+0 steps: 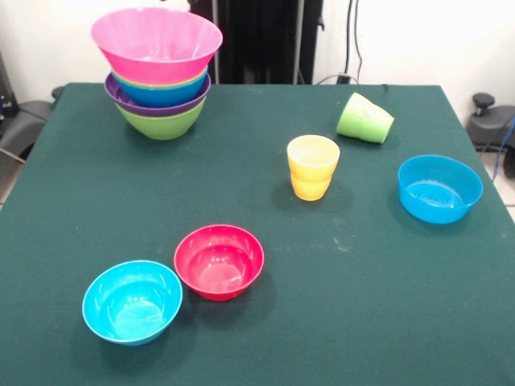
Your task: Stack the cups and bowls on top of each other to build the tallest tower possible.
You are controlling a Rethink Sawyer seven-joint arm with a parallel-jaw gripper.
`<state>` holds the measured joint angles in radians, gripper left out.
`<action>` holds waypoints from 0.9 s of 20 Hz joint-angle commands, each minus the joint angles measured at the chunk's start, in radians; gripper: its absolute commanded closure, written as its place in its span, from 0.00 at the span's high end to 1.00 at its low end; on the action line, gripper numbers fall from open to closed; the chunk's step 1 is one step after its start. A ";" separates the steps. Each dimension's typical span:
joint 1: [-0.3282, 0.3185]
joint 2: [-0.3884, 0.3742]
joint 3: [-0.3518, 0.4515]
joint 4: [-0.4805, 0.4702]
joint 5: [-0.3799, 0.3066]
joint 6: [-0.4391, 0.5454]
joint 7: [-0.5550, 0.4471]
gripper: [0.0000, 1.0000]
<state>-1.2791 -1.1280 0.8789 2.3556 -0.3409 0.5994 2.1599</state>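
On the dark green cloth-covered table (338, 322), the tower (158, 71), a nested stack of glossy plastic bowls, stands at about ten o'clock from the table's middle: a lime green bowl at the base, purple, blue and green rims above it, and a huge pink bowl (156, 44) on top. The loose pieces are scattered. A small yellow-orange tapered plastic cup (313, 166) stands upright near the centre, slightly toward two o'clock. A light green plastic cup (364, 118) lies tipped on its side further out at two o'clock. A mid-sized blue plastic bowl (439, 188) sits at three o'clock. A small red plastic bowl (219, 261) and a small cyan plastic bowl (132, 301) sit just beside each other, perhaps touching, at seven o'clock. The robot's gripper is nowhere in the picture, so nothing can be said of its pincer. All these pieces look light, stiff and slippery, so a grip could easily slide off their smooth curved walls. The surest hold on a bowl is probably over its thin rim, one finger inside and one outside. The upright cup could be pinched the same way at its lip. The fallen cup will likely roll if nudged.
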 commanded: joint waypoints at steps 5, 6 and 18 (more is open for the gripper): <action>0.071 0.044 -0.001 0.052 -0.086 -0.007 -0.079 1.00; 0.079 0.035 0.004 0.056 -0.076 -0.008 -0.074 1.00; 0.272 0.001 -0.002 -0.097 -0.009 0.130 -0.040 1.00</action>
<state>-1.1170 -1.1504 0.8789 2.3465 -0.3404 0.6071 2.1599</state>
